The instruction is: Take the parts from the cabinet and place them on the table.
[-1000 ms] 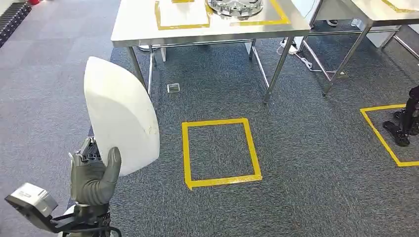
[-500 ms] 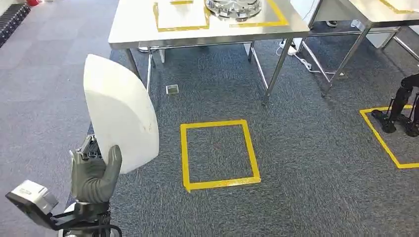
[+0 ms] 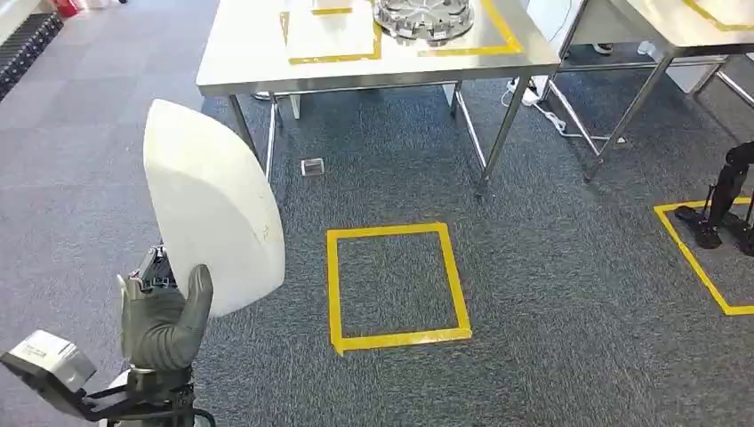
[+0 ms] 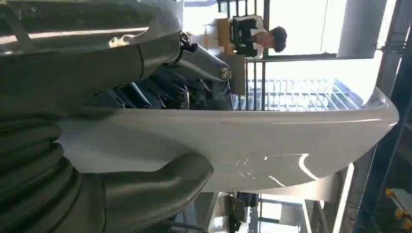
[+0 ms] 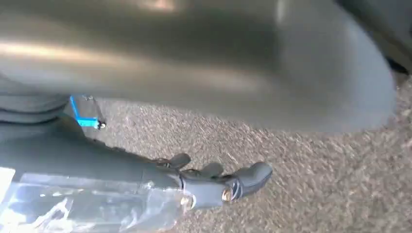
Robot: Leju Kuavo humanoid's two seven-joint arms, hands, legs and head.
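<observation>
The humanoid's left hand (image 3: 163, 322) grips a white curved panel (image 3: 212, 209) by its lower edge, thumb pressed across the face, holding it upright and clear of the carpet, apparently for carrying toward the steel table (image 3: 244, 62) ahead.

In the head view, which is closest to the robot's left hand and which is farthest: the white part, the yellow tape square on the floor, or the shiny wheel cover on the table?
From the left hand:
1. White part, held in that hand.
2. Yellow tape square, on the carpet to its right.
3. Shiny wheel cover, far ahead on the table.
</observation>
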